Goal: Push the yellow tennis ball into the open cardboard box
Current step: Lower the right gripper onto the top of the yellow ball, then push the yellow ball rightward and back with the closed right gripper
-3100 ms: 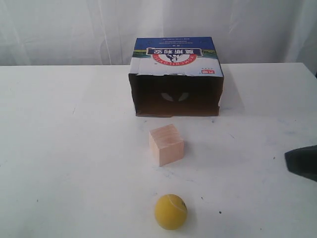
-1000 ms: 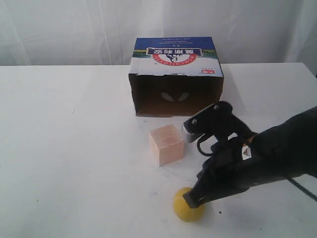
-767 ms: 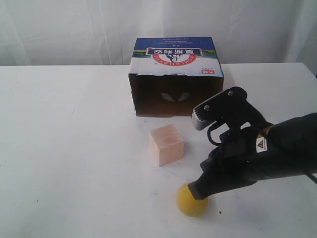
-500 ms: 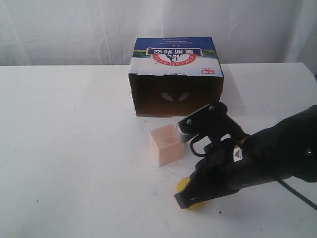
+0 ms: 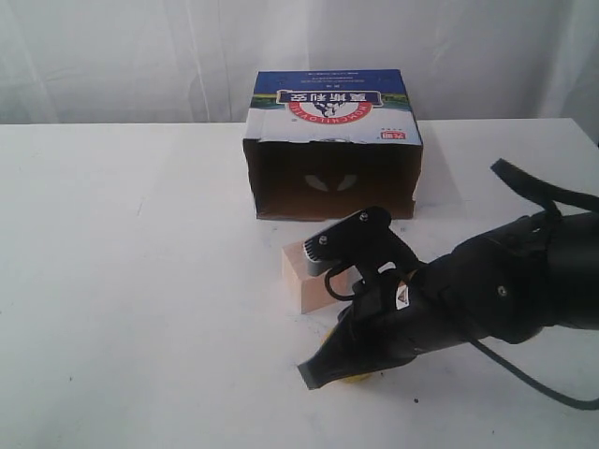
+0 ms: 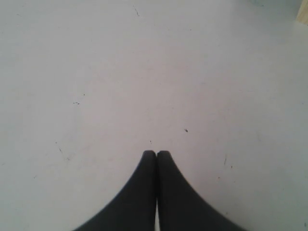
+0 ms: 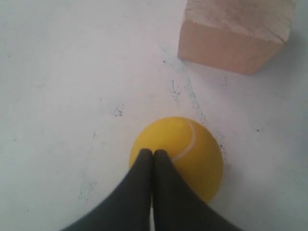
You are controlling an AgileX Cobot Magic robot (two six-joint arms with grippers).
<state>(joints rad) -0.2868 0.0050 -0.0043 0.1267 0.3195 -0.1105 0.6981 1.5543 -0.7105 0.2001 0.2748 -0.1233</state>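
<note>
The yellow tennis ball (image 7: pixel 197 144) lies on the white table, in front of the pale wooden cube (image 7: pixel 236 33). My right gripper (image 7: pixel 153 153) is shut, its tips lying over the ball's near side. In the exterior view the right gripper (image 5: pixel 314 374) and its black arm cover nearly all of the ball (image 5: pixel 357 378), leaving a yellow sliver. The cube (image 5: pixel 298 279) is half hidden behind the arm. The open cardboard box (image 5: pixel 332 112) stands at the back, its dark opening facing the cube. My left gripper (image 6: pixel 156 153) is shut over bare table.
The white table (image 5: pixel 140 281) stretches wide to the left of the cube and the box. A white curtain hangs behind the table. The black arm and its cable (image 5: pixel 533 187) fill the right front.
The right arm came in from the right and swept left and down over the ball. The ball shifted a little right and toward the cube and is now mostly covered.
</note>
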